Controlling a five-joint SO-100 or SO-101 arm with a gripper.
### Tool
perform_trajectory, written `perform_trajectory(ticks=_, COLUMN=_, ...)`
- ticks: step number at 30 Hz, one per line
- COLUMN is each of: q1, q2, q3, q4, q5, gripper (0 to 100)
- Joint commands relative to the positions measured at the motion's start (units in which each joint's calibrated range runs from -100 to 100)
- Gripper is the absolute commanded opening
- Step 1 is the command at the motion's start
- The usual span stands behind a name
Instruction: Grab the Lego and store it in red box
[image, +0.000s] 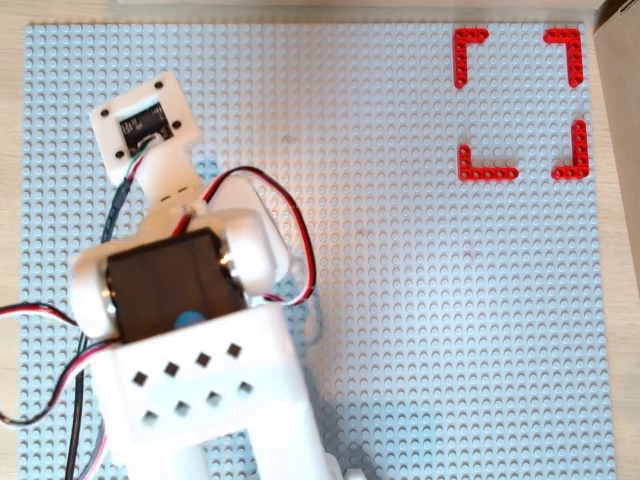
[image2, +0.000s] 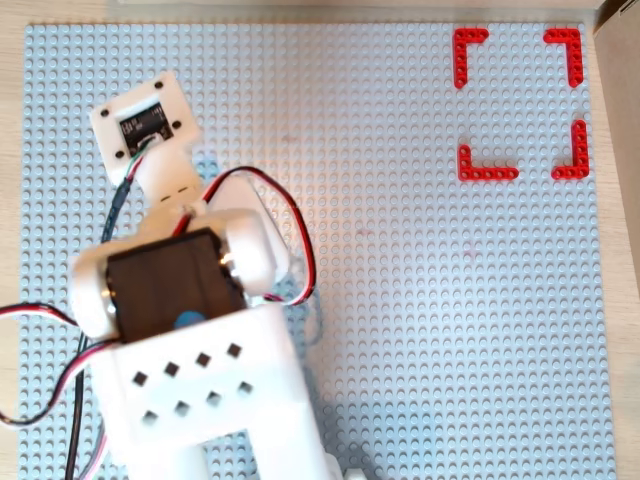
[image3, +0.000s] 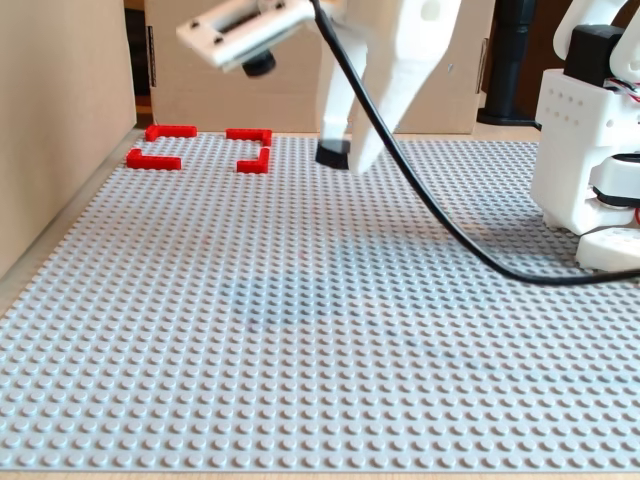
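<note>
Fingers of the gripper (image3: 347, 150) pinch the Lego (image3: 331, 155), a small dark piece held at their tips and lifted well above the grey baseplate (image3: 300, 330). Off to the left in the fixed view sits the red box (image3: 200, 147), well apart.

Grey studded baseplate (image3: 300, 330), beige panels (image3: 60, 120) behind — soft daylight
</note>
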Motion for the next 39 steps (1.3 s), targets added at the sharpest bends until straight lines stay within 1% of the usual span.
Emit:
perform_trajectory(ticks=1, q1=3.42, q2=-0.06, q3=-13.34, q4=6.84, q5=1.53, gripper=7)
perform_trajectory(ticks=5, q1=8.78, q2=-0.06, q3=-20.7, q4=9.56, q5=2.68, gripper=7)
perform_trajectory(ticks=13, q1=20.47, q2=0.79, q3=-29.61, q4=8.77, q5=5.07, gripper=7)
perform_trajectory(ticks=18, q1=24.56, q2=1.21, q3=-27.88, q4=2.54, q5=5.07, gripper=7)
perform_trajectory(ticks=23, q1=27.32, q2=5.28, q3=-25.34, q4=-3.78, q5=4.45, gripper=7)
perform_trajectory(ticks=27, q1=29.55, q2=8.93, q3=-25.34, q4=-9.04, q5=2.15, gripper=7)
perform_trajectory(ticks=32, q1=30.14, q2=14.18, q3=-25.25, q4=-13.43, q5=0.43, gripper=7)
perform_trajectory(ticks=39, q1=33.87, q2=22.91, q3=-25.16, q4=-18.51, q5=-0.56, gripper=7)
